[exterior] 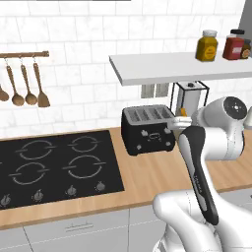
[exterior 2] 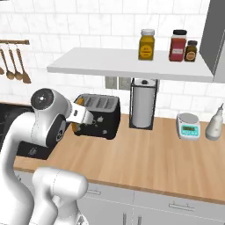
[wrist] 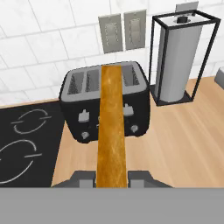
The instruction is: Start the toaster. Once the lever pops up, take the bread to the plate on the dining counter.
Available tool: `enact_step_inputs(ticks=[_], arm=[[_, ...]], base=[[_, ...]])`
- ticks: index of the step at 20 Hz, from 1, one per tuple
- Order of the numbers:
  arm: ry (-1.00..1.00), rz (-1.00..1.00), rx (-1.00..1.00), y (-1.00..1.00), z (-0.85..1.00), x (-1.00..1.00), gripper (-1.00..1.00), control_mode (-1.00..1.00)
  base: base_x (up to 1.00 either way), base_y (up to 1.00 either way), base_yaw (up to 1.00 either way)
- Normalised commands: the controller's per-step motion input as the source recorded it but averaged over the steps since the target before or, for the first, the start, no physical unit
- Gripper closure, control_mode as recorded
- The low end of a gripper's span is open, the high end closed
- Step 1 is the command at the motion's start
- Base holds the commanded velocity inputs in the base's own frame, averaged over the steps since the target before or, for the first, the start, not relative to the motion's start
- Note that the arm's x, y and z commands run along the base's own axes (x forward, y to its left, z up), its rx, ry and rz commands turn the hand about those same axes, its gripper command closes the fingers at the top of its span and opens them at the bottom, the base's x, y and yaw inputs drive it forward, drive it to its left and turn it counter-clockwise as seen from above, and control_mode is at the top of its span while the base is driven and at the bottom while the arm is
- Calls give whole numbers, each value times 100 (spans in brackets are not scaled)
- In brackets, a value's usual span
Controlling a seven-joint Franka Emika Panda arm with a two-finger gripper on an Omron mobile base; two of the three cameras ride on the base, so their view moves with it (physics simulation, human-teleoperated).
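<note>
The black toaster stands at the back of the wood counter, beside the hob. My gripper hovers in front of it and a little above, shut on the bread. The slice shows edge-on as a long golden-brown crust strip between the fingertips. In the base views a bit of the bread peeks out by the hand next to the toaster. The plate and the dining counter are out of view.
A black hob lies left of the toaster. A paper towel holder stands to its right, then a small scale and a white dispenser. A white shelf with spice jars overhangs the toaster.
</note>
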Motion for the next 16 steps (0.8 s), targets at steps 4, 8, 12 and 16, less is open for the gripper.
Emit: enact_step_inputs(ticks=[4,8,12,16], arm=[[0,0,0,0,0,0,100,100],[0,0,0,0,0,0,100,100],[0,0,0,0,0,0,100,100],[0,0,0,0,0,0,100,100]], base=[[-95,1,1],[-100,0,0],[-88,0,22],[-29,0,61]])
